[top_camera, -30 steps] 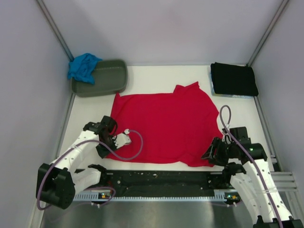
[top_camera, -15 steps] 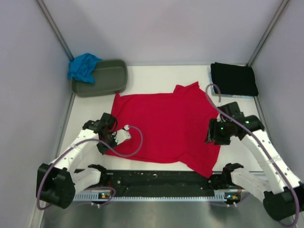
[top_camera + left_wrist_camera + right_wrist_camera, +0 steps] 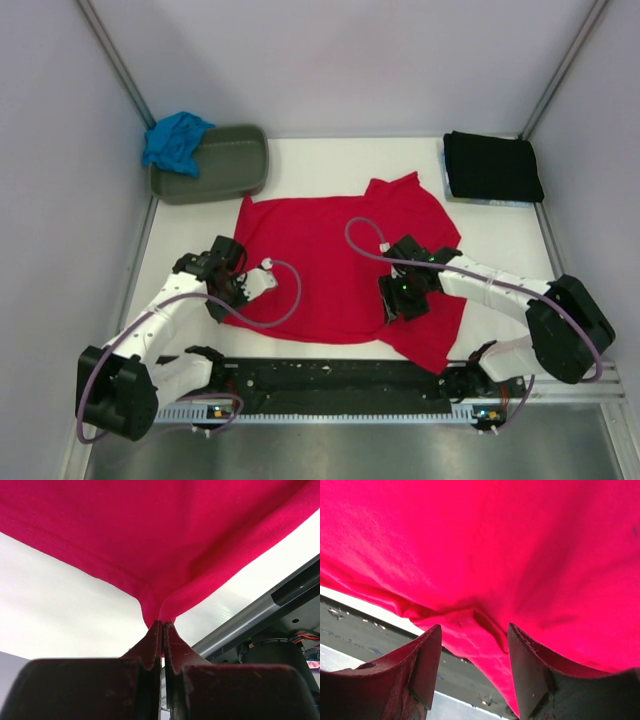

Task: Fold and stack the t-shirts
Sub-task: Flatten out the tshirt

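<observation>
The red t-shirt (image 3: 330, 250) lies spread across the middle of the table. My left gripper (image 3: 225, 298) is shut on its near left corner, and in the left wrist view the red cloth (image 3: 165, 530) bunches into the closed tips of the left gripper (image 3: 162, 622). My right gripper (image 3: 395, 305) hovers open over the shirt's near right part, holding nothing. The right wrist view has the right gripper (image 3: 475, 627) spread above the red cloth (image 3: 520, 545) near its hem. A folded black t-shirt (image 3: 492, 167) lies at the far right. A turquoise t-shirt (image 3: 175, 140) hangs over the tub's left end.
The grey-green oval tub (image 3: 220, 165) stands at the far left corner. A black rail (image 3: 340, 378) runs along the near edge between the arm bases. White enclosure walls close in the table on three sides.
My right arm swung left from the shirt's right edge to above its near right part while its jaws widened. The shirt's near right corner now lies nearer the rail. The left gripper kept its hold.
</observation>
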You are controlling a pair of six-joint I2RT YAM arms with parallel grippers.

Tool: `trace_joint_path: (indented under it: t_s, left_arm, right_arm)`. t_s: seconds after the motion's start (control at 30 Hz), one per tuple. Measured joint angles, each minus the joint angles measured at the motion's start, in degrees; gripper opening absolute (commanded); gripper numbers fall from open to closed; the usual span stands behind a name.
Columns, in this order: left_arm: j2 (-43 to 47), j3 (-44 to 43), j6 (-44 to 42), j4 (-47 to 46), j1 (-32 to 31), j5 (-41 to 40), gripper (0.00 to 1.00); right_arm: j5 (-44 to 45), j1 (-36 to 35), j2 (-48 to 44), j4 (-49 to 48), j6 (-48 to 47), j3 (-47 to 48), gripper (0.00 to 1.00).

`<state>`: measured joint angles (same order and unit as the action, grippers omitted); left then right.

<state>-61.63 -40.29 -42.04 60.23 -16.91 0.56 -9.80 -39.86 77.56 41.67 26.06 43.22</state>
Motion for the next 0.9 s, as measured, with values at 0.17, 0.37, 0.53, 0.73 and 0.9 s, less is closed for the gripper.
trace_joint_path:
  t_s: [0.17,0.37,0.53,0.73,0.9]
  left_arm:
    - [0.0,0.0,0.17,-0.24,0.0,0.07,0.0]
    - [-0.02,0.44,0.15,-0.31,0.0,0.07,0.0]
    - [0.13,2.23,-1.18,-0.31,0.0,-0.87,0.0]
    - [0.26,4.63,-5.49,0.17,0.0,-5.38,0.2]
    - [-0.68,4.13,-9.77,2.23,0.0,-6.4,0.57]
  right_arm:
    - [-1.88,-0.37,2.14,-5.2,0.94,-1.57,0.35]
    - [-2.36,-0.55,2.58,-6.4,1.14,-3.43,0.0]
    - [-4.26,-0.66,2.32,-6.14,0.92,-3.43,0.0]
    - [-11.63,-5.22,-1.51,-4.26,-0.48,-4.61,0.0]
    - [-18.49,-12.5,-0.24,-2.82,-1.79,-4.44,0.02]
